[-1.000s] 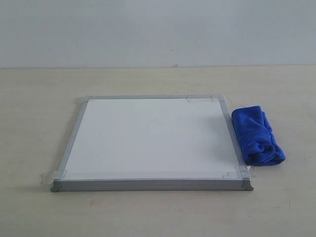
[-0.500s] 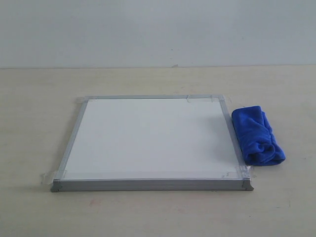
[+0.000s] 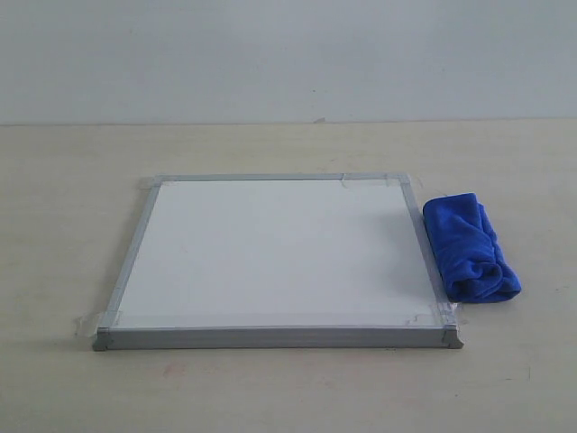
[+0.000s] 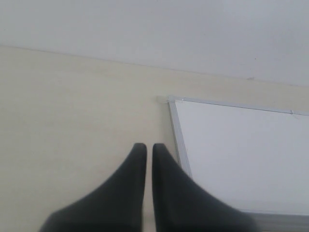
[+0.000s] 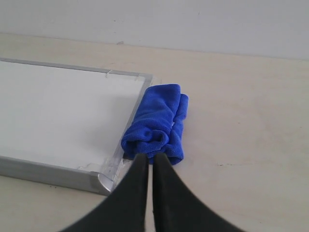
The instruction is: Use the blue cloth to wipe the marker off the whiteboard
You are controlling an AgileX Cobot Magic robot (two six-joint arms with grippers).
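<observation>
Pale beige laminate forms the tabletop (image 3: 63, 171), which is backed by a plain light grey wall (image 3: 288, 54). Furthest left, the left pincer (image 4: 148, 145) is shown only by its own wrist view. Its two dark, tapering fingers (image 4: 130, 183) are brought together, with only a thin slit left between them and nothing held. It is pointed at bare tabletop just outside the left frame rail of the board, near one corner.

In the middle, a flat rectangular whiteboard (image 3: 270, 248) with a thin grey metal frame is laid flat on the tabletop. Grey caps (image 3: 104, 341) are fitted at its near corners, and bits of clear tape (image 3: 87, 320) are stuck down beside them. Its writing surface is rendered as plain white in all three views (image 4: 241, 154) (image 5: 58, 111).

To the right, a bright royal-blue plush cloth (image 3: 469, 248), rolled into a thick bundle, is laid on the tabletop lengthwise along the right frame rail. It is pressed up against that rail, toward the near right corner (image 5: 157, 123).

Furthest right, the right pincer (image 5: 150, 156) is likewise seen only from its wrist. Its dark fingers (image 5: 130, 193) are closed to a narrow slit and nothing is gripped. It is aimed at the near end of the blue bundle; whether the tips touch the plush cannot be told.
</observation>
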